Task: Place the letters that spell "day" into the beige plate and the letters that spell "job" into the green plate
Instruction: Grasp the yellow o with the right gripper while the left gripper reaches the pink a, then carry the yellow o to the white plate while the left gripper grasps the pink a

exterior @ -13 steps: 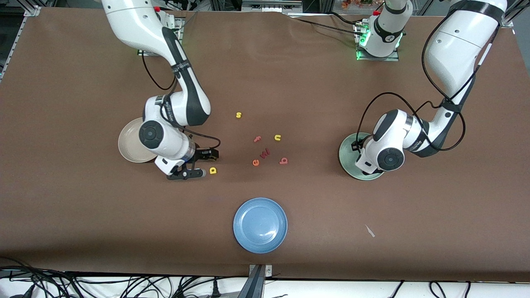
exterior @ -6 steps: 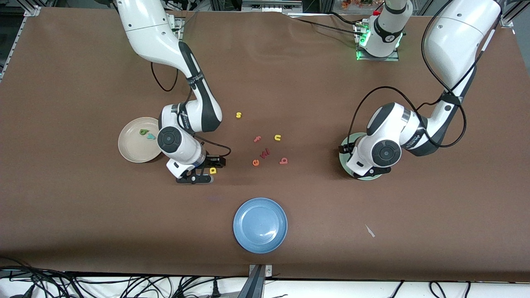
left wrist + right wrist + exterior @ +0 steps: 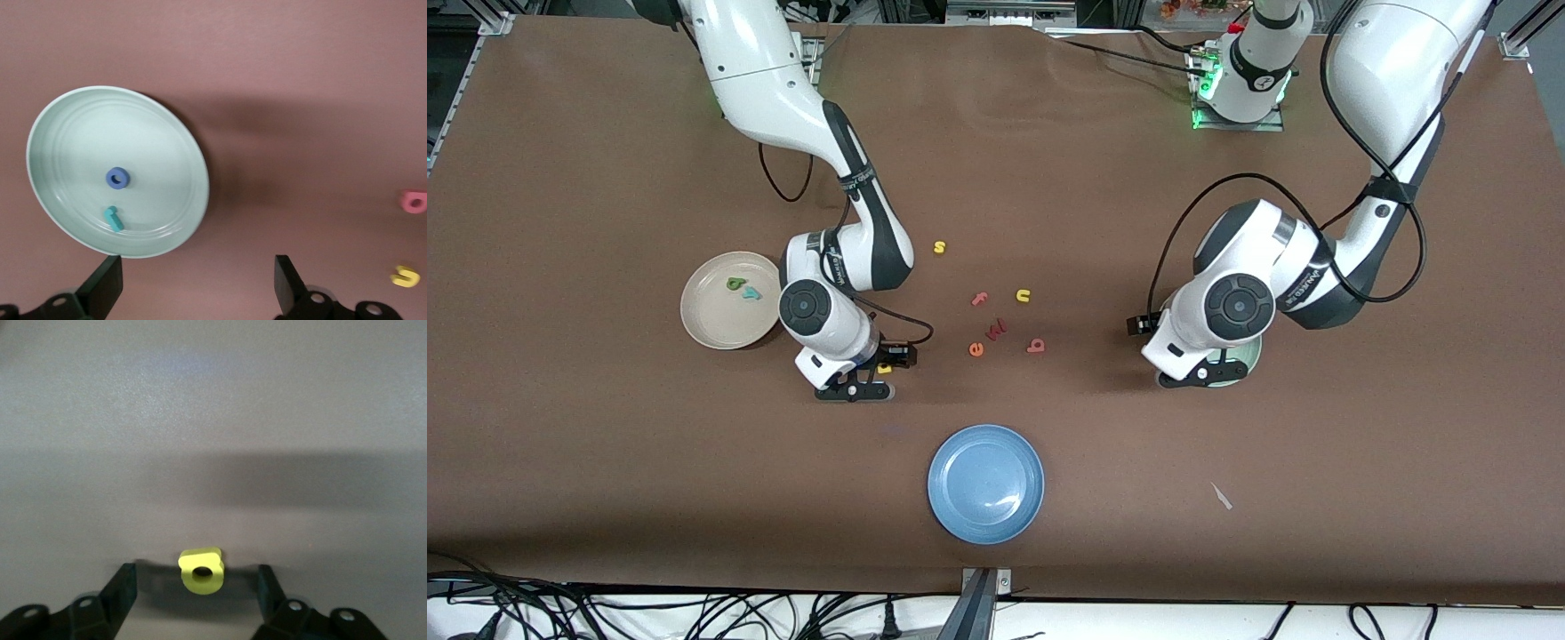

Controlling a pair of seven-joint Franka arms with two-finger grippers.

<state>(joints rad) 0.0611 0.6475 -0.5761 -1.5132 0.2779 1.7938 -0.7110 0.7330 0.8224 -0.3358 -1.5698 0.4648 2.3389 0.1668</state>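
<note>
The yellow d (image 3: 201, 571) lies on the table between the fingers of my right gripper (image 3: 195, 595), which is open, with a gap on each side of the letter. In the front view that gripper (image 3: 880, 373) is down at the d (image 3: 884, 367), beside the beige plate (image 3: 710, 322). That plate holds the green a (image 3: 735, 284) and the teal y (image 3: 752, 293). My left gripper (image 3: 197, 287) is open and holds nothing, over the rim of the green plate (image 3: 170, 127). Inside lie the blue o (image 3: 117, 178) and the teal j (image 3: 113, 219). The salmon b (image 3: 1036, 345) rests mid-table.
Loose letters lie mid-table: a yellow s (image 3: 939, 247), a yellow u (image 3: 1024, 295), a pink f (image 3: 979, 299), an orange e (image 3: 975, 349) and a red letter (image 3: 996, 329). A blue plate (image 3: 985, 483) sits nearer the front camera. A scrap of paper (image 3: 1221, 496) lies toward the left arm's end.
My right gripper slid from beside the beige plate to straddle the d, and its fingers have drawn closer. My left gripper opened and shifted off the green plate's middle toward its rim.
</note>
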